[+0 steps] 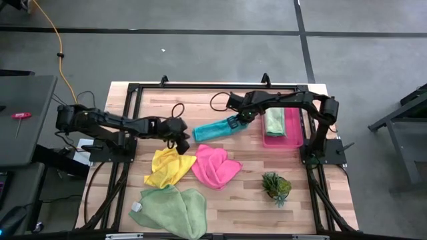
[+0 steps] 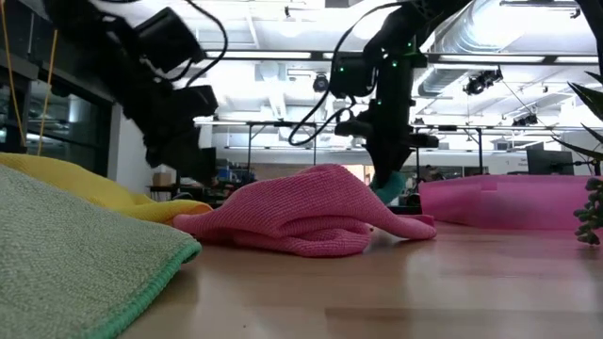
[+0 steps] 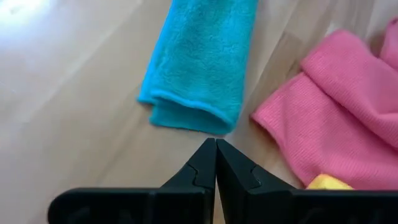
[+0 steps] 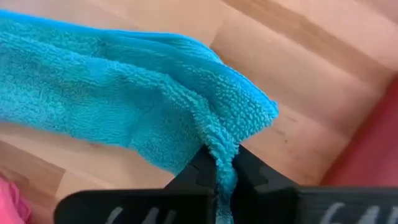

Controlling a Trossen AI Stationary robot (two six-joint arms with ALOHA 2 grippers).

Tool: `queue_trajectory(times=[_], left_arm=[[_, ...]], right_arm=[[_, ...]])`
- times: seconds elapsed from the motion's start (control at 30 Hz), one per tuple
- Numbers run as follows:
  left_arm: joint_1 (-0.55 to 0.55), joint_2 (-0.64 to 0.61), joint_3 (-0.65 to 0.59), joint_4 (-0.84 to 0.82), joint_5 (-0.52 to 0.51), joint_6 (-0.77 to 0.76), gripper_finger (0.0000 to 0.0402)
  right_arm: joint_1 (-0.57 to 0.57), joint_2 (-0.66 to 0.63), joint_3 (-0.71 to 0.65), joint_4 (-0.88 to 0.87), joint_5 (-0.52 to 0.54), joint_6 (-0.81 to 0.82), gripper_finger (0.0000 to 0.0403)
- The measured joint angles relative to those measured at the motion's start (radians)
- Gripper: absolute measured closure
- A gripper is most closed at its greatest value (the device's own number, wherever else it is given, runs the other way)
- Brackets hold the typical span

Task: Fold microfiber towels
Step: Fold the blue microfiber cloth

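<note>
We see the right gripper point(image 4: 219, 163) pinching one end of the teal towel point(image 4: 124, 93). Its two fingers point(image 4: 196, 171) are squeezed tight with a fold of the fuzzy cloth between them. The rest of the teal towel stretches away from those fingers as a long folded strip lying on the wooden table point(image 1: 233, 207). In the view from above, the right gripper point(image 1: 239, 122) sits at the end of the strip nearest the pink tray point(image 1: 292, 133). A pale green towel point(image 1: 274, 121) lies folded inside that tray, just beside the right fingers.

The left gripper point(image 3: 216, 149) is shut all the way and holds nothing. Its fingers point(image 3: 199, 171) press against each other with their tips just short of the other end of the teal towel point(image 3: 202, 62). Beside those fingers lies the hot pink towel point(image 3: 339, 124), and a small corner of the yellow towel point(image 3: 326, 182) peeks out next to it. From above, the left gripper point(image 1: 180, 137) hangs between the teal strip and the yellow towel point(image 1: 170, 167).

The hot pink towel point(image 1: 215, 167) lies crumpled, touching the yellow one. Another pale green towel point(image 1: 170, 210) lies spread near the front edge of the table, well apart from both sets of fingers. A small spiky green plant point(image 1: 275, 187) stands away from the towels.
</note>
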Motion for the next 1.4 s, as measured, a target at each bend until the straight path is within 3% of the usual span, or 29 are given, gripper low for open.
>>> queue_trajectory(times=[0.23,0.43,0.67,0.87,1.17,1.4], left_arm=[[-0.015,0.019,-0.13,0.232,0.0,-0.12,0.0401],[0.016,0.116,-0.14,0.266,0.035,-0.135,0.0402],[0.041,0.251,-0.137,0.484,0.049,-0.153,0.0401],[0.074,0.341,-0.093,0.506,0.071,-0.119,0.0402],[0.096,0.354,-0.045,0.492,0.034,-0.06,0.0402],[0.096,0.351,-0.042,0.443,0.039,-0.01,0.0402]], right_arm=[[0.021,0.006,0.0,0.023,-0.014,0.081,0.0402],[0.04,0.006,0.0,0.051,-0.015,0.109,0.0402],[0.053,0.006,0.0,0.057,-0.015,0.127,0.0402],[0.06,0.006,0.0,0.056,-0.015,0.136,0.0402],[0.095,0.004,0.0,0.013,-0.018,0.153,0.0402],[0.09,-0.005,0.012,0.149,-0.086,0.171,0.0402]])
